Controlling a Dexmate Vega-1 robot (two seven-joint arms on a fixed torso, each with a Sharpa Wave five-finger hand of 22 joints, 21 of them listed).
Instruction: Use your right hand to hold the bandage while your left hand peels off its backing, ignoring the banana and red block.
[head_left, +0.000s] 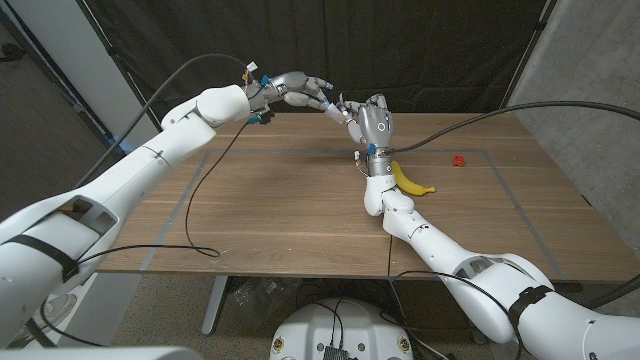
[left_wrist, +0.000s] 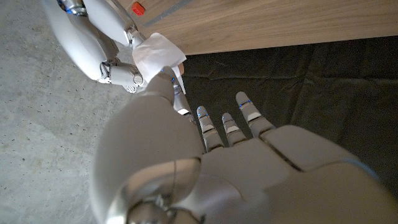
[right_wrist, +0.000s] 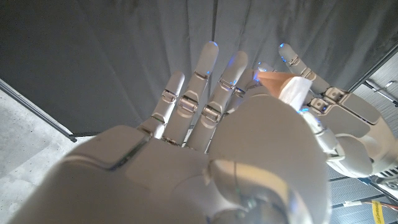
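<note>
Both hands are raised above the far middle of the table and meet fingertip to fingertip. My right hand (head_left: 368, 120) stands upright and holds the bandage (right_wrist: 272, 81), whose tan strip shows between its thumb and fingers. My left hand (head_left: 300, 92) reaches in from the left and pinches the white backing (left_wrist: 158, 53), which spreads as a crumpled white flap at the fingertips. In the right wrist view the backing (right_wrist: 296, 93) sits just past the tan strip, with the left hand (right_wrist: 348, 127) behind it. The right hand (left_wrist: 121, 73) also shows in the left wrist view, beside the flap.
A banana (head_left: 411, 181) lies on the wooden table (head_left: 280, 210) just right of my right forearm. A small red block (head_left: 458, 159) sits farther right, also seen in the left wrist view (left_wrist: 137, 9). A black cable (head_left: 195, 215) hangs from my left arm onto the table. Dark curtains hang behind.
</note>
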